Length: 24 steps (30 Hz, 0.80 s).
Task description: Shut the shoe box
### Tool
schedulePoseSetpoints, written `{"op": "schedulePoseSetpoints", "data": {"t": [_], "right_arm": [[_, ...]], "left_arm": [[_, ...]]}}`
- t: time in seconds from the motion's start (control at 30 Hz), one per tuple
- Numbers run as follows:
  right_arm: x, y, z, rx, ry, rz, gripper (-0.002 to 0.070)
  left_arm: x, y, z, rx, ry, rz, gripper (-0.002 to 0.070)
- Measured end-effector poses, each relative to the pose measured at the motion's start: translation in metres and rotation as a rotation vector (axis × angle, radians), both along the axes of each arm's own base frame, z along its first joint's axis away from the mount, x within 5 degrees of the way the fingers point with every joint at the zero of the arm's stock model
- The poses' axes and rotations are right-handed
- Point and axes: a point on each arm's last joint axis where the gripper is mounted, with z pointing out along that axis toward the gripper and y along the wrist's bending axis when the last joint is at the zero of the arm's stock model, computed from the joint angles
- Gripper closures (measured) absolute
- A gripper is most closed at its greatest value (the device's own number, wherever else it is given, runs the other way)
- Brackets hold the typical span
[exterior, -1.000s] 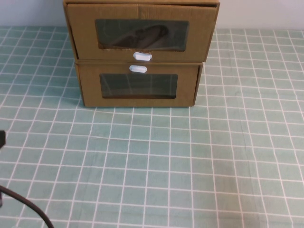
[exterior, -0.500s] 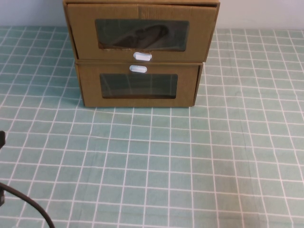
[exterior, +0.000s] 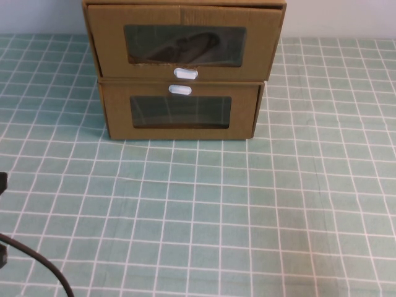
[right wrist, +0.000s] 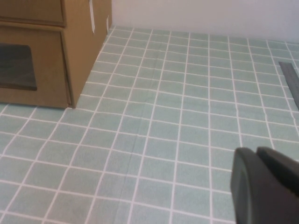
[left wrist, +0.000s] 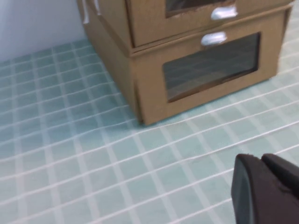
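Two brown cardboard boxes stand stacked at the far middle of the table. The upper one is the shoe box, with a clear window and a white pull tab at its front panel's lower edge; a dark shoe shows through the window. Its front panel comes out at least as far as the lower box's front. My left gripper hangs shut over the tiled cloth, well short of the boxes. My right gripper is shut too, to the right of the stack and apart from it. Neither gripper shows in the high view.
The lower cardboard box carries its white tab above its window. A green tablecloth with a white grid covers the table. A black cable curls in at the near left corner. A wall rises behind the boxes.
The black cable at the near left has shifted slightly. The boxes have not moved.
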Motion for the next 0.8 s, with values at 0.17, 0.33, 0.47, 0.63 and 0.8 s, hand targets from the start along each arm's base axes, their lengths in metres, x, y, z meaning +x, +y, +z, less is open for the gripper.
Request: {"op": "schedulePoseSetpoints", "data": {"t": [0.17,0.33,0.47,0.63,0.8], "right_arm": [[0.0,0.0,0.0,0.0,0.0,0.0,0.069],[0.0,0.0,0.0,0.0,0.0,0.0,0.069],[0.0,0.0,0.0,0.0,0.0,0.0,0.069],[0.0,0.0,0.0,0.0,0.0,0.0,0.069],[0.0,0.0,0.0,0.0,0.0,0.0,0.069]], "left_arm": [[0.004,0.007,0.002,0.138,-0.071,0.034,0.068],[-0.008,0.015,0.008,0.196,-0.206,0.084,0.068],[-0.026,0.021,-0.008,0.138,-0.28,0.153,0.068],[-0.04,0.026,-0.063,0.011,-0.239,0.225,0.068],[-0.047,0.028,-0.116,-0.02,-0.188,0.244,0.068]]}}
